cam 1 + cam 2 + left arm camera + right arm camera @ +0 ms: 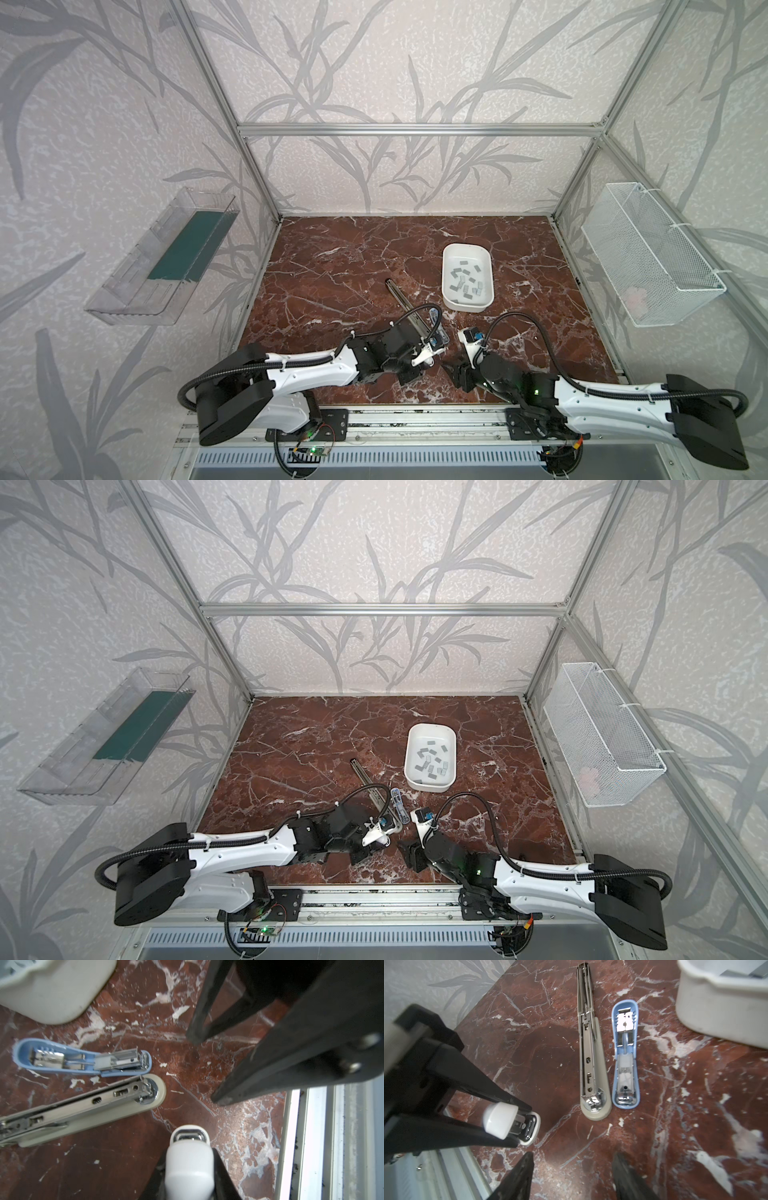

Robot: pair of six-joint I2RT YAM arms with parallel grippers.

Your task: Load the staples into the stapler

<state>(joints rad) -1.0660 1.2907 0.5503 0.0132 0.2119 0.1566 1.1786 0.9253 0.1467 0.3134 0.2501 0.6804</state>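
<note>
Staples [467, 279] lie scattered in the white tray [464, 306] a little right of the middle of the marble desk [332, 270], well apart from both arms. None is in a stapler as far as the views show.

At the near edge, the left end effector [520, 1126] is clamped on the sides of a small white stapler [500, 1121], whose top looks closed over its base. Just beyond it, a long beige stapler [593, 1076] and a short blue stapler [625, 1076] lie side by side, both folded open with their metal channels facing up.

The right end effector [573, 1157] hovers over the desk near them, fingers spread apart and empty.

The step in hand appears to be securing the white stapler so it can be opened. Next, the right arm would probably need to take hold of the white stapler so the left can let it go, then fetch a strip from the tray.
</note>
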